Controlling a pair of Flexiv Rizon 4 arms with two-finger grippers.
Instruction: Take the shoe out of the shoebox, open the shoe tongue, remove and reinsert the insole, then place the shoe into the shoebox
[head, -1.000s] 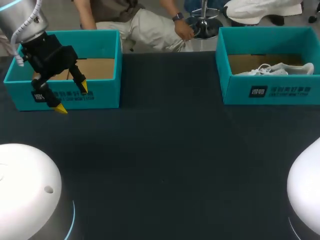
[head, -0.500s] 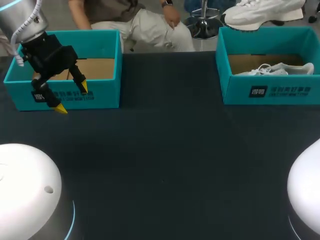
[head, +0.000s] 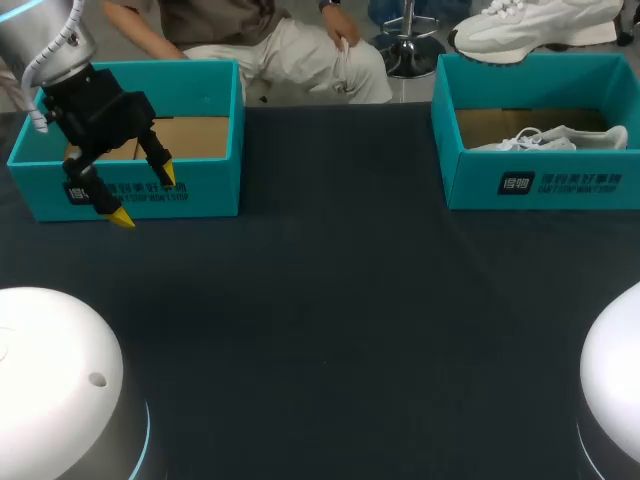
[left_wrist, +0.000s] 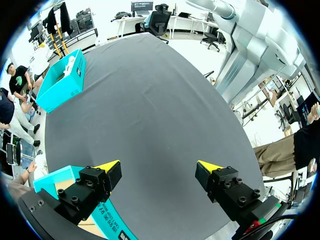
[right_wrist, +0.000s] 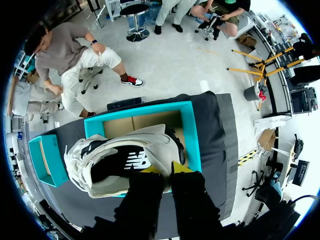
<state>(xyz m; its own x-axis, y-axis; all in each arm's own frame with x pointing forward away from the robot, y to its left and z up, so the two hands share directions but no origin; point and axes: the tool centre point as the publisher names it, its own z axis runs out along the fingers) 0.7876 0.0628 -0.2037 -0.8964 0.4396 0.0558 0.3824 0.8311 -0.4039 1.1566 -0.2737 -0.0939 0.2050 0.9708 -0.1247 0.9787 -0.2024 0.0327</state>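
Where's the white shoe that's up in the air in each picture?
Head view: the lifted shoe is at the far right, above the right shoebox.
Left wrist view: only a white speck at the right shoebox, far ahead of the fingers; cannot tell if it's this shoe.
Right wrist view: the right gripper holds the lifted shoe over the right shoebox.
Shared landmark: that teal box.

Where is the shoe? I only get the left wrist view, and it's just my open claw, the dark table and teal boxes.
Observer: The right claw is shut on the white shoe, near its heel end.
Operator: Is it out of its box?
Observer: Yes, it hangs in the air above the right shoebox.
Operator: So nothing's in that box?
Observer: Not so. A second shoe with white laces lies inside.
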